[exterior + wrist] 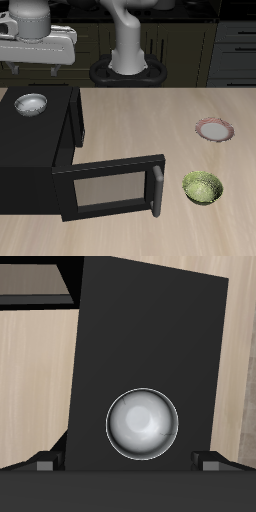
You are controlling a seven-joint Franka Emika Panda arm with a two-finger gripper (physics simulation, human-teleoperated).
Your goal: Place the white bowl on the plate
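The white bowl (pixel 31 102) stands upright on top of a black microwave (pixel 30 150); in the wrist view it (pixel 143 424) shows as a round grey bowl with a shiny inside. My gripper (pixel 33 68) hangs above the bowl, apart from it. It is open and empty, and its fingertips (pixel 45 464) stand wide on either side of the bowl in the wrist view. The plate (pixel 213 130), white with a reddish-pink scalloped rim, lies on the wooden table far from the microwave.
The microwave's door (pixel 110 186) stands open, swung out to the right across the table. A green leafy-patterned bowl (pixel 202 186) sits on the table nearer the front edge than the plate. The robot's base (pixel 127 68) stands at the back.
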